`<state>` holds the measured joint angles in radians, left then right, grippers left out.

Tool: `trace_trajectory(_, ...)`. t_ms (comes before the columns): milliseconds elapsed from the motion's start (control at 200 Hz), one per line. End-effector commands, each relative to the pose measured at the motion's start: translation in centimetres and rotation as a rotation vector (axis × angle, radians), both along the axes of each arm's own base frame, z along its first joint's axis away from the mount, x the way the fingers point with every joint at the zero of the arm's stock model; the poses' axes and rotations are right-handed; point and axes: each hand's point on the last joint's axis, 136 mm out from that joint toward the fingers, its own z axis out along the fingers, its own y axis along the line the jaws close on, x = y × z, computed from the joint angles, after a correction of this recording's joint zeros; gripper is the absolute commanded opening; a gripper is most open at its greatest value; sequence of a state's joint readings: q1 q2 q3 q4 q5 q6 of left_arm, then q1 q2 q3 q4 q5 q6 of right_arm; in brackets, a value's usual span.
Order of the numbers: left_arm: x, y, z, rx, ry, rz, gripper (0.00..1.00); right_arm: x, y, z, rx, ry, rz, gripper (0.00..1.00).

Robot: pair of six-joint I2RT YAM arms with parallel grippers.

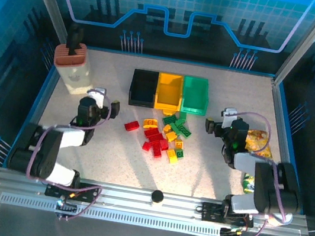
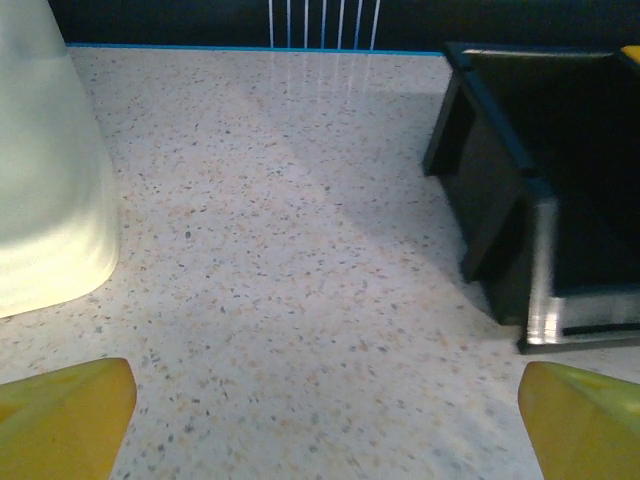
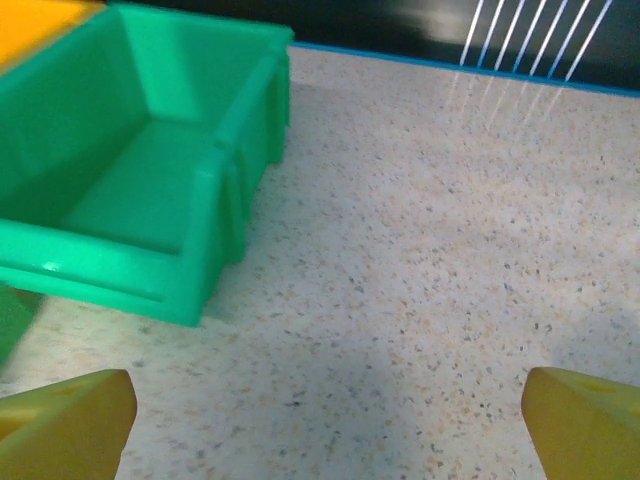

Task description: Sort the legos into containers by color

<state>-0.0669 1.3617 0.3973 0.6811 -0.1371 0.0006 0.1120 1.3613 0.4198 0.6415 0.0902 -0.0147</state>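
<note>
The table (image 1: 120, 166) is a smooth, speckled, stone-look surface with a faint satin sheen. The black bin (image 2: 545, 260) is glossy moulded plastic — its near corner throws a bright highlight — while the green bin (image 3: 215, 200) is smooth plastic with a softer, waxy gloss, and the legos (image 1: 163, 140) near the table's middle look like shiny hard plastic. The holder (image 2: 45, 200) by the left edge is smooth, pale and matt; the rail (image 1: 132, 201) along the near edge is ribbed bare metal.

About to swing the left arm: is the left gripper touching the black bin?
Apart. The left wrist view shows bare table separating the black bin from the open left gripper.
</note>
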Motion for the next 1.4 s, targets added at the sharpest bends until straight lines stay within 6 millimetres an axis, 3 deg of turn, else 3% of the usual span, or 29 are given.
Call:
trace_trajectory(0,-1.2,1.7,5.7,-0.073,0.029,0.151,0.99,-0.2,0.3,8.1,0.100,-0.038,-0.056,1.00)
trace_trajectory(30,-2.0,2.5,6.5,-0.149,0.051,0.236,0.99,-1.0,-0.4,8.7,0.194,0.041,-0.127,1.00)
trace_trajectory(75,-3.6,3.8,7.0,-0.305,0.111,0.377,0.99,-3.8,-2.3,7.1,0.306,0.259,-0.305,1.00)
trace_trajectory(105,-4.3,3.4,7.1,-0.404,0.158,0.382,0.99,-4.5,-4.4,6.5,0.379,0.268,-0.483,1.00)
trace_trajectory(125,-4.3,2.4,7.2,-0.458,0.186,0.323,0.99,-4.7,-4.5,6.3,0.440,0.290,-0.491,1.00)
trace_trajectory(180,-4.5,-0.7,7.5,-0.554,0.243,0.157,0.99,-3.8,-1.3,6.9,0.583,0.321,-0.260,1.00)
trace_trajectory(235,-5.1,-2.7,7.0,-0.587,0.308,0.114,0.97,-3.9,0.0,6.8,0.622,0.376,-0.228,1.00)
trace_trajectory(385,-7.6,-6.6,4.1,-0.395,0.495,0.032,0.96,-5.2,4.3,6.5,0.456,0.465,-0.093,1.00)
trace_trajectory(400,-7.8,-7.0,3.8,-0.384,0.512,0.023,0.96,-5.0,4.7,7.4,0.439,0.445,-0.080,1.00)
trace_trajectory(460,-8.7,-7.8,2.4,-0.366,0.565,0.006,0.96,-5.7,6.0,7.4,0.357,0.452,-0.049,1.00)
trace_trajectory(520,-9.5,-8.7,0.8,-0.371,0.609,-0.013,0.95,-6.2,7.0,6.7,0.320,0.467,-0.016,1.00)
trace_trajectory(575,-9.9,-9.3,-0.3,-0.381,0.626,-0.025,0.94,-6.5,6.8,5.5,0.382,0.512,-0.074,0.97)
trace_trajectory(605,-10.1,-9.5,-1.0,-0.387,0.637,-0.023,0.93,-7.4,7.0,3.8,0.432,0.581,-0.060,0.99)
trace_trajectory(645,-10.2,-9.7,-1.7,-0.392,0.653,-0.018,0.92,-7.9,8.8,3.9,0.533,0.617,0.092,0.97)
trace_trajectory(700,-10.3,-9.8,-2.6,-0.385,0.678,-0.011,0.90,-8.4,10.1,3.9,0.620,0.630,0.165,0.97)
trace_trajectory(795,-10.1,-10.0,-3.9,-0.366,0.710,0.004,0.89,-9.5,11.3,3.5,0.552,0.615,0.185,0.98)
trace_trajectory(946,-9.6,-11.0,-5.5,-0.363,0.788,0.011,0.85,-10.9,11.6,3.0,0.452,0.644,0.156,0.98)
trace_trajectory(1121,-8.3,-11.7,-6.0,-0.368,0.803,0.013,0.84,-12.3,11.0,3.1,0.435,0.606,0.142,0.97)
trace_trajectory(1396,-6.8,-12.6,-7.3,-0.333,0.877,0.023,0.79,-11.3,10.8,3.3,0.390,0.577,0.153,0.98)
